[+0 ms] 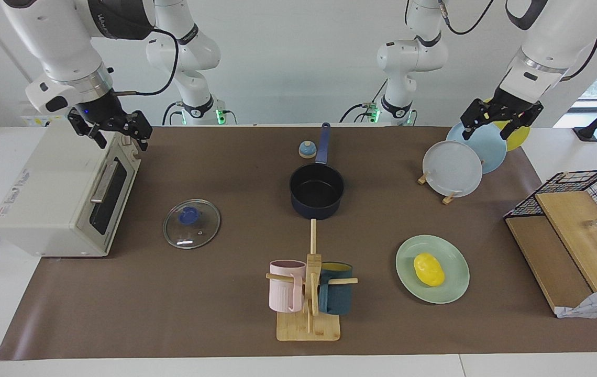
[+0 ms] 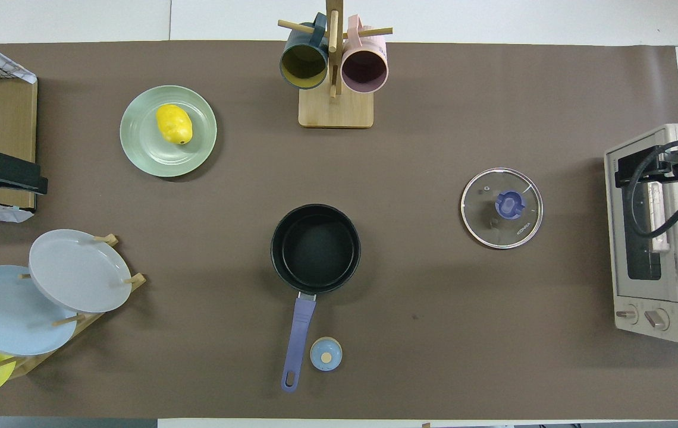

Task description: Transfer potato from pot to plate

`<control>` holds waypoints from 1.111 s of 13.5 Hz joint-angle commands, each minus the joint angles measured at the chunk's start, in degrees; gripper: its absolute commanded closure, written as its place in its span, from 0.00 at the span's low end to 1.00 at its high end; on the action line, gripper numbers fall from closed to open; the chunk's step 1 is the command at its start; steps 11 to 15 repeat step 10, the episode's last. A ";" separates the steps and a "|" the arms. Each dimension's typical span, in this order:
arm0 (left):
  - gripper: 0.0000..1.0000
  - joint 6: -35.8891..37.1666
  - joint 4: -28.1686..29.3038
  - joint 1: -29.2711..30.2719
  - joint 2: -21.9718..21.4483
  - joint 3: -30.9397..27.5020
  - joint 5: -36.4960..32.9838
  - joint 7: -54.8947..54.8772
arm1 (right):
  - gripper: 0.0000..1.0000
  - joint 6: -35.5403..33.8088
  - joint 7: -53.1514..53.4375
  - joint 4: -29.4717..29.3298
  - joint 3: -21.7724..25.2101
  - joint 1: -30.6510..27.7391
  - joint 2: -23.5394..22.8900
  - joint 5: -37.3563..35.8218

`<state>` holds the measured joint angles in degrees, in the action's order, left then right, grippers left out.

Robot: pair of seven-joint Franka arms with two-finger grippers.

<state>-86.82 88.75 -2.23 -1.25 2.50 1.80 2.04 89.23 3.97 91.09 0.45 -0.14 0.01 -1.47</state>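
potato (image 1: 429, 269) on plate (image 1: 455, 285) — mug rack (image 1: 310, 293) beside, pot (image 1: 317, 191) bare

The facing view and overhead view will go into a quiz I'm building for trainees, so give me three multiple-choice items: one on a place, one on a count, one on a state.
1. Where is the potato?
A. in the pot
B. on the mint-green plate
C. on the glass lid

2. How many mugs hang on the wooden mug tree?
A. one
B. two
C. four

3. What state is the pot in?
A. lid on
B. tipped over
C. upright, uncovered, empty

Answers:
1 B: the potato lies on the mint-green plate.
2 B: a pink mug and a teal mug hang on the wooden mug tree.
3 C: the pot shows a bare black inside, and the glass lid lies flat on the mat toward the right arm's end.
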 commanded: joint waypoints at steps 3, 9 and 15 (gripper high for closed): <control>0.00 -0.19 1.16 -0.75 -1.39 -0.21 -1.70 0.42 | 0.00 -0.20 0.08 0.49 -0.62 -0.82 0.60 0.59; 0.00 1.56 1.34 -1.19 -1.83 -0.13 -1.72 0.15 | 0.00 -0.20 0.08 0.49 -0.62 -0.82 0.69 0.59; 0.00 1.92 1.34 -1.19 -1.83 -0.04 -1.72 0.15 | 0.00 -0.20 0.08 0.49 -0.62 -0.82 0.69 0.59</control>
